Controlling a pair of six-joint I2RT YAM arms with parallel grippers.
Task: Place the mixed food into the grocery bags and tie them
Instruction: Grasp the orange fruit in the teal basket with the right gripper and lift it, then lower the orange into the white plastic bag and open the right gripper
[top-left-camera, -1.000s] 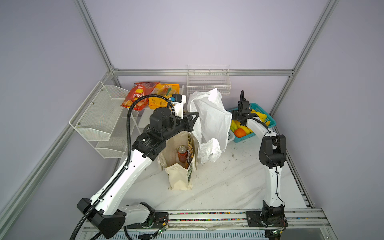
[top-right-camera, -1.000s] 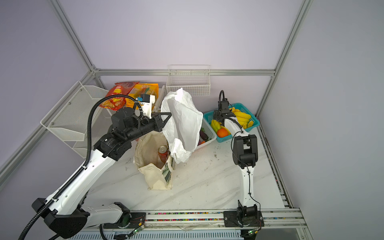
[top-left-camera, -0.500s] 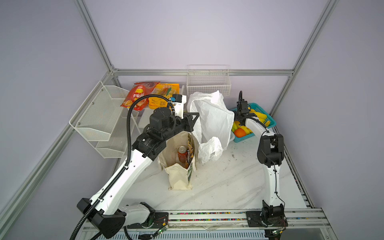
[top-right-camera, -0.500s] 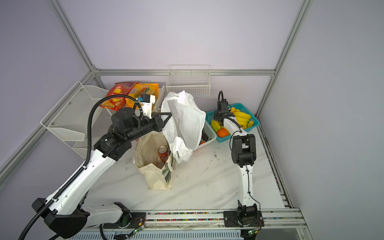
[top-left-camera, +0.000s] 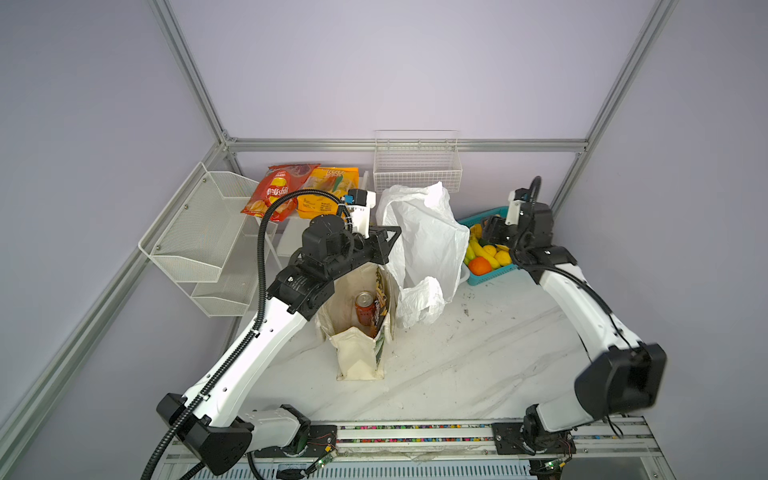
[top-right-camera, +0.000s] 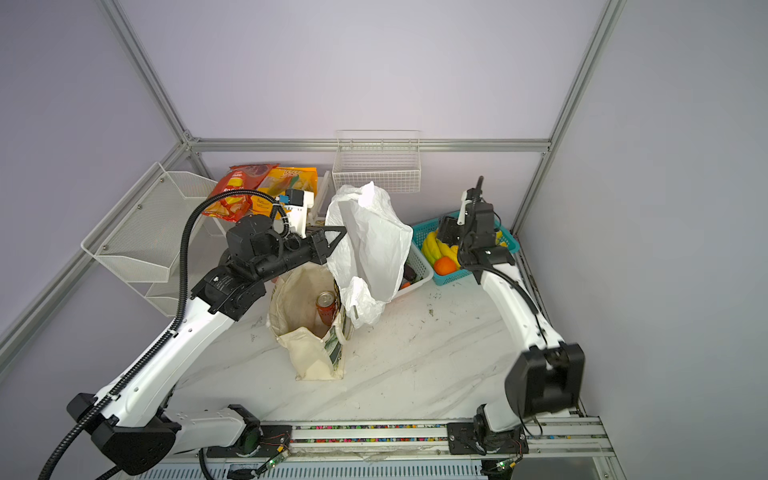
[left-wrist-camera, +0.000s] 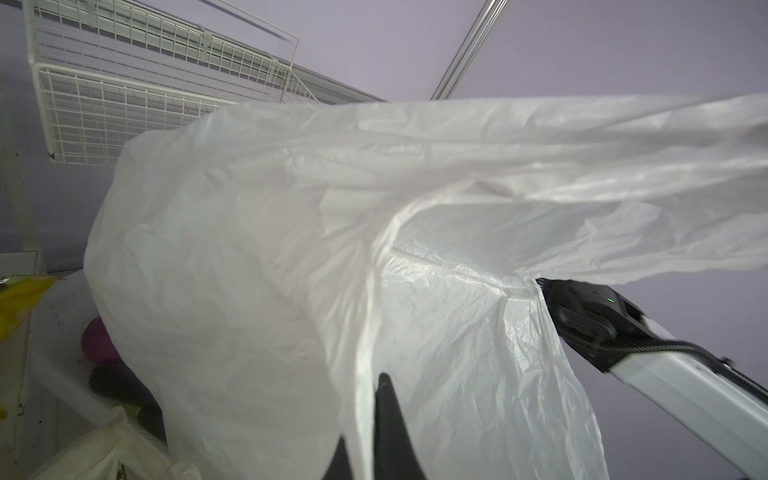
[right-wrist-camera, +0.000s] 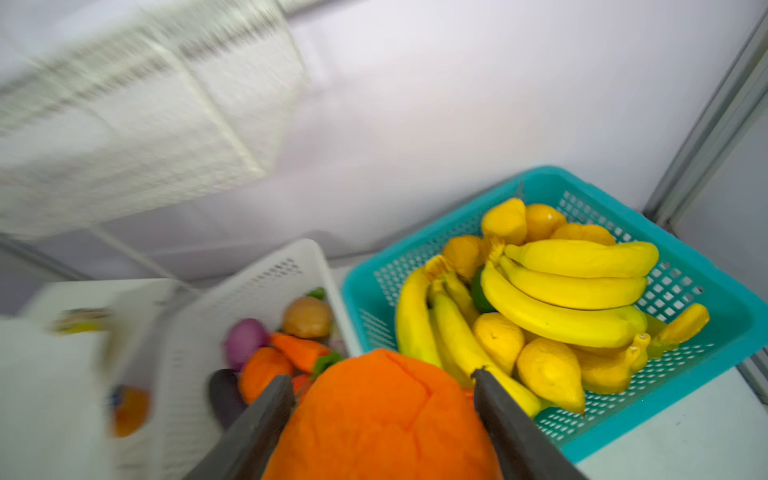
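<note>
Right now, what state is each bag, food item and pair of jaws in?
Plastic bag, held up, untied.
Tote, upright, mouth open.
Can, upright inside tote.
Brown-and-gold packet, standing inside tote.
Orange, gripped at the teal basket.
Left jaws, shut on plastic bag.
Right jaws, shut on orange.

Hanging plastic bag (top-left-camera: 428, 241) blocks centre; marble table (top-left-camera: 478, 353) front open
</note>
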